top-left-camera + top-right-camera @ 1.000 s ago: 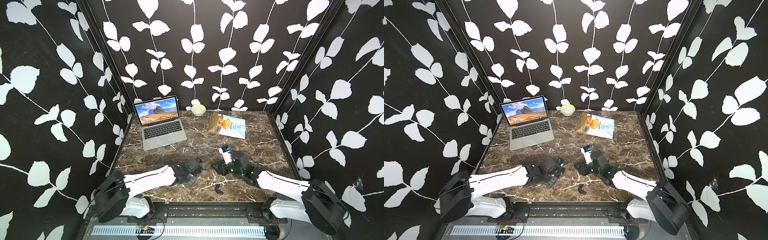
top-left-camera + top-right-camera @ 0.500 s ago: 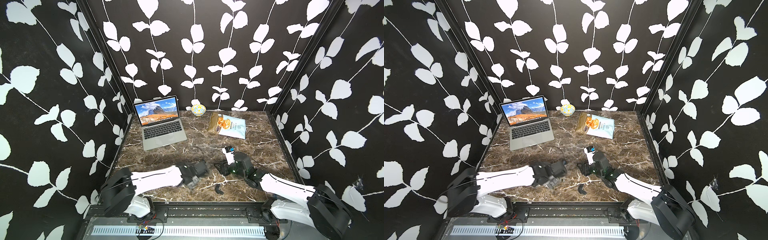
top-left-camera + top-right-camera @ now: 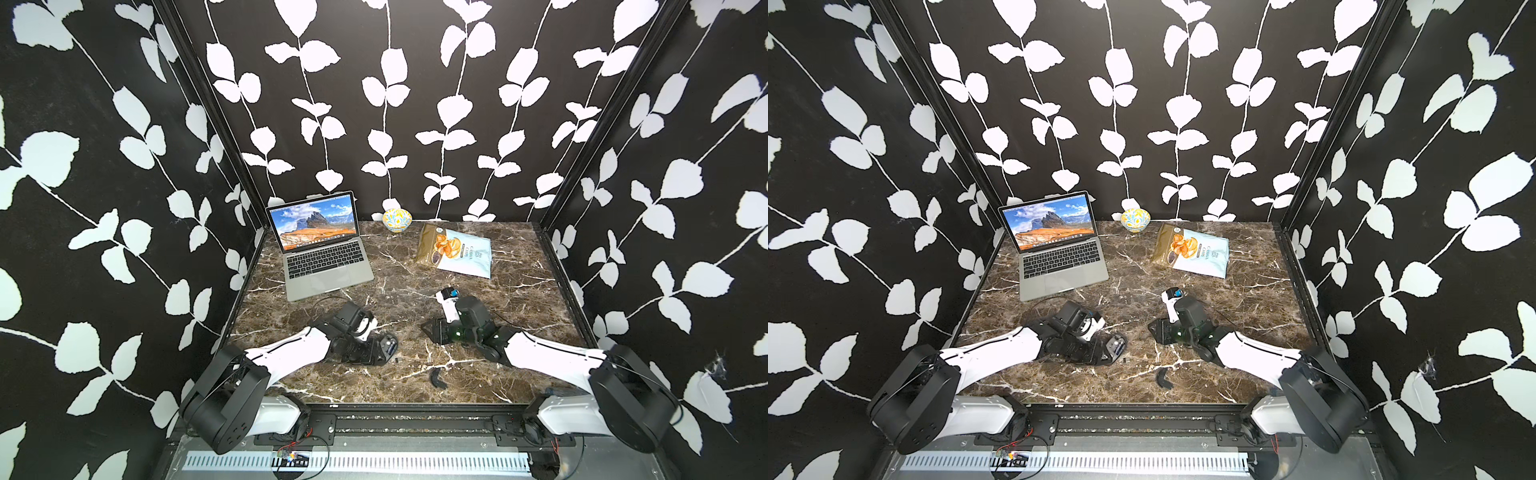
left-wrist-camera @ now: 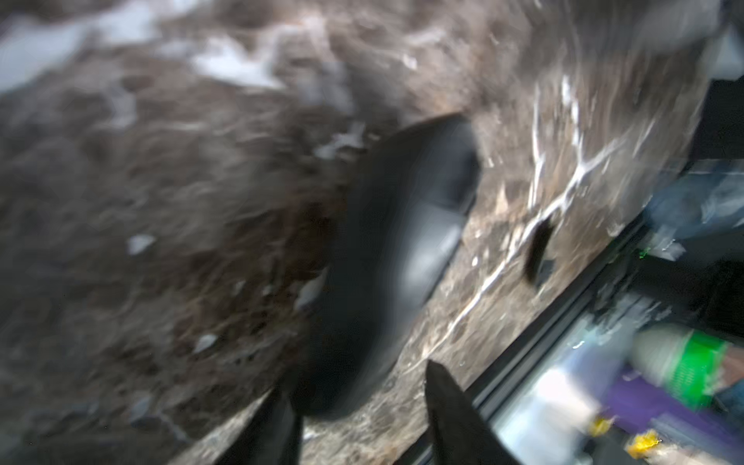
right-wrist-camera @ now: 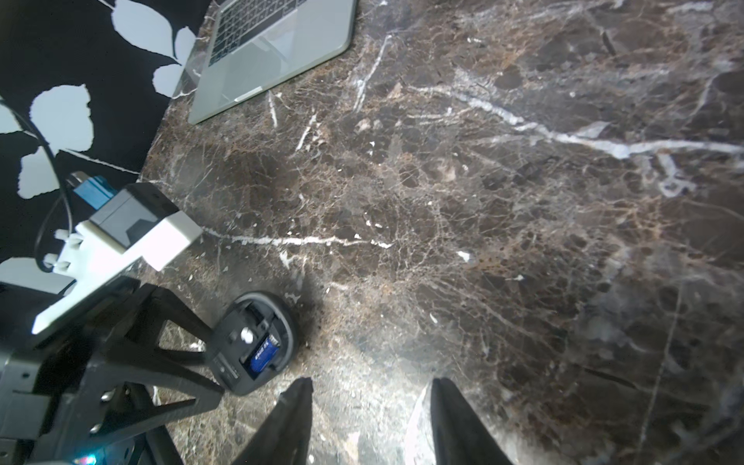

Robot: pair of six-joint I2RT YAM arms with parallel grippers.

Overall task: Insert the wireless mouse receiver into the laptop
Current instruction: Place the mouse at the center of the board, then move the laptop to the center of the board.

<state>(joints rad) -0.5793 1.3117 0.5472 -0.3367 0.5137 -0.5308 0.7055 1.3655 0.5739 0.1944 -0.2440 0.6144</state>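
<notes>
Black wireless mouse, upturned, within spread left claw

Clad in glossy white arm shells with round black joint housings. Tipped with pointed black fingers. Fitted at the wrist with a white camera block, blue plug and thin black cable.

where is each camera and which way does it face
Top views: above the near edge, facing down toward the back wall; laptop, left arm and right arm show.
Left wrist: on the left arm, facing down at the blurred wireless mouse; own fingertips show.
Right wrist: on the right arm, facing across the table at the left hand; own fingertips show.
Shared: all show the wireless mouse.
</notes>
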